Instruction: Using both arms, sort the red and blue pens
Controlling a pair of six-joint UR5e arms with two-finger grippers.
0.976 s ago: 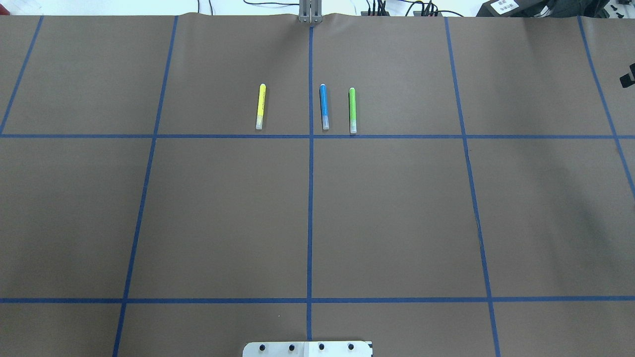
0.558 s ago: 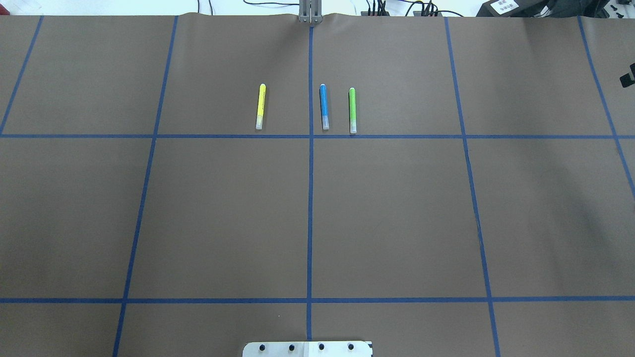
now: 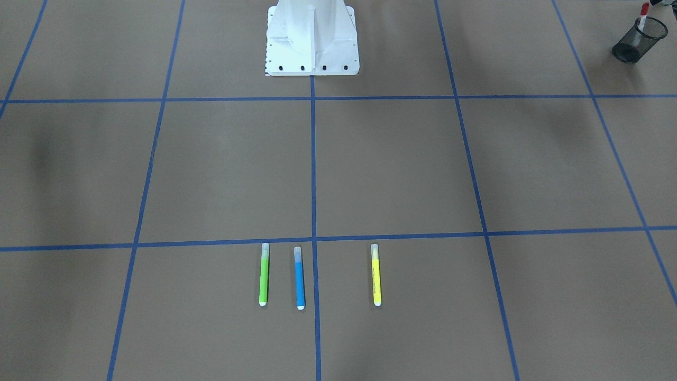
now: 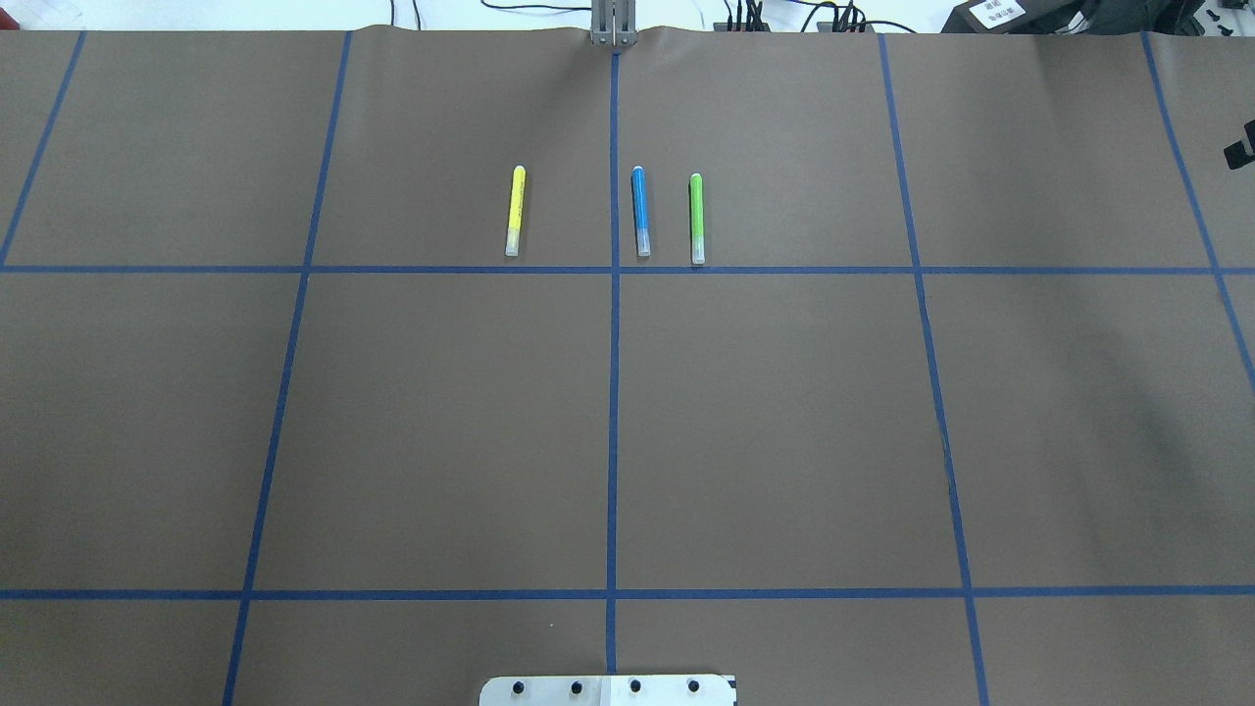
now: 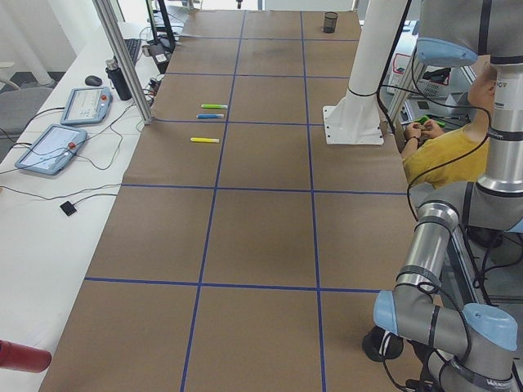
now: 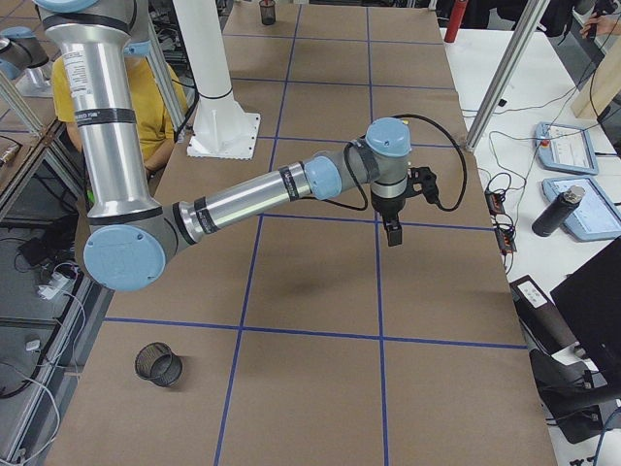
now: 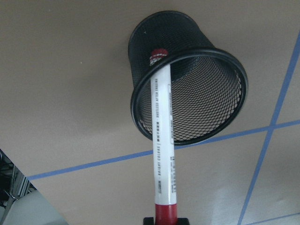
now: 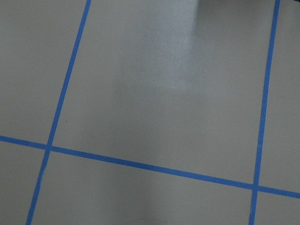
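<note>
Blue pen (image 4: 640, 211) unmoved; left gripper (image 7: 166, 221) holding red pen (image 7: 161, 136) mostly cropped.

Markers, four: yellow marker (image 4: 515, 211), blue marker (image 4: 640, 211), green marker (image 4: 696, 218), red-capped marker (image 7: 162, 140). Mesh cups, two: near cup (image 6: 160, 367), far cup (image 6: 267, 12). Robot arms, two: left arm (image 5: 429, 249), right arm (image 6: 243, 199). Teach pendants (image 5: 86, 104), two. Black bottle (image 5: 118, 82), one. Person (image 5: 437, 155), one.

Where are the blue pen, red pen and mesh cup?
blue pen (image 4: 640, 204): overhead view, blue barrel.
red pen (image 7: 162, 140): left wrist view, white barrel.
mesh cup (image 7: 187, 30): left wrist view, outer wall.
</note>
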